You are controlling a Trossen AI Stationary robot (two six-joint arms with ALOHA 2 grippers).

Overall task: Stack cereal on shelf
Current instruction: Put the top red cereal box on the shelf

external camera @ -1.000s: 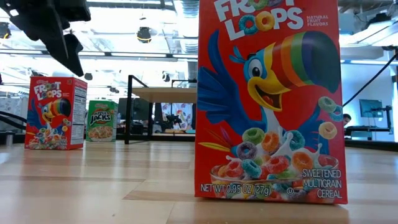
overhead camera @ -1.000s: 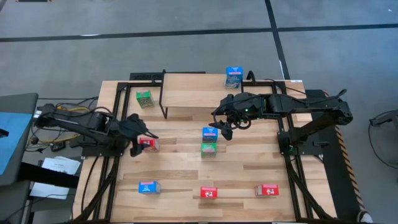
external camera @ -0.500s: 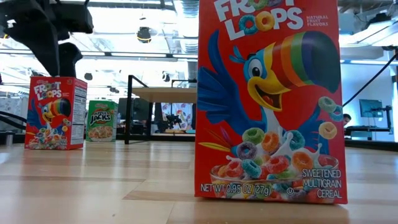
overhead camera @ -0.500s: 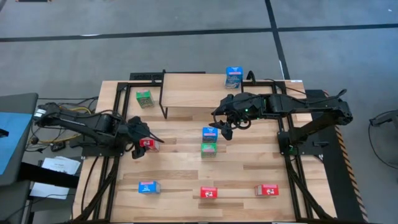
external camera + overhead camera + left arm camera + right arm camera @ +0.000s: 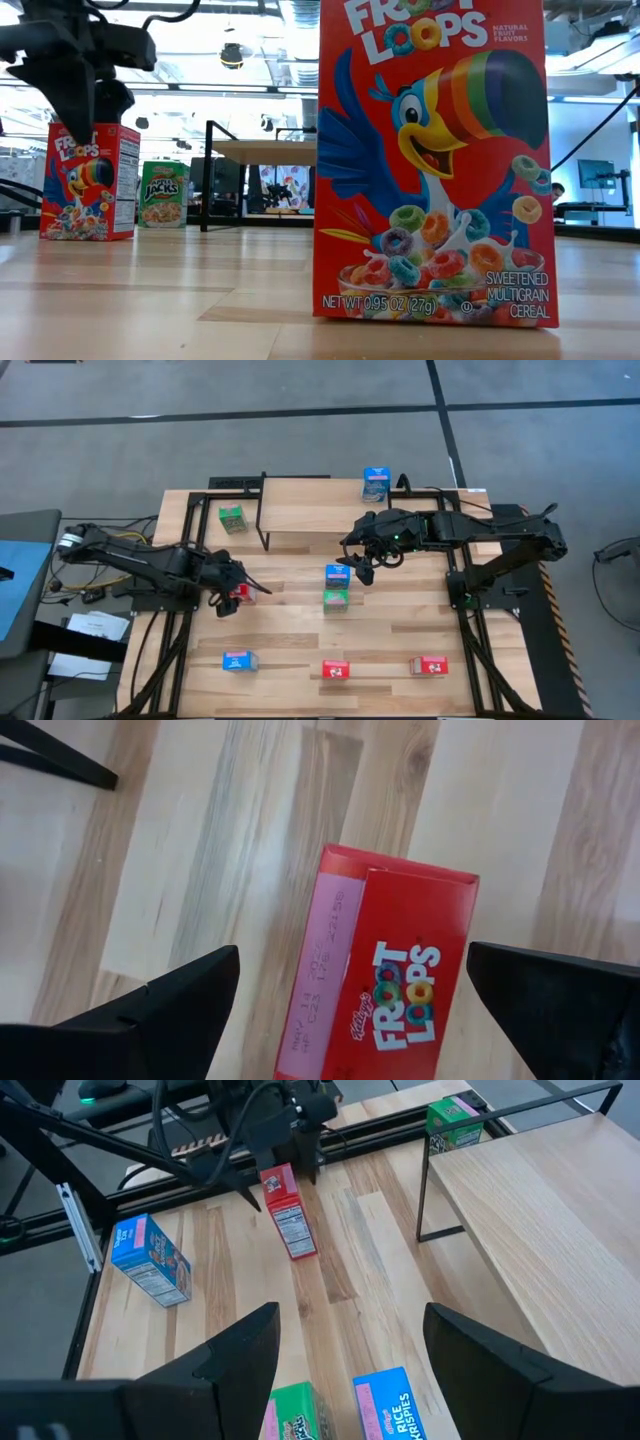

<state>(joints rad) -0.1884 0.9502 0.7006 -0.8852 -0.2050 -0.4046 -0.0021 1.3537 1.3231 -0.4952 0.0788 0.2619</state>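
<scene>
The left claw (image 5: pixel 232 591), spread wide, is held over an upright red cardboard cereal box (image 5: pixel 385 975) at the slatted wooden bench's (image 5: pixel 290 620) nine o'clock; the right claw (image 5: pixel 352 563) is spread, empty.

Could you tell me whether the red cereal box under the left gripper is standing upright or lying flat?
Upright. The red box stands tall on the table, and the open left gripper looks straight down on its top flap.

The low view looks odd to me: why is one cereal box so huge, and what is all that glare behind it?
Low view: the red box stands right by the lens, so it looms; bright ceiling lights wash out the room behind. High view: even light, and that box is as small as the others.
</scene>
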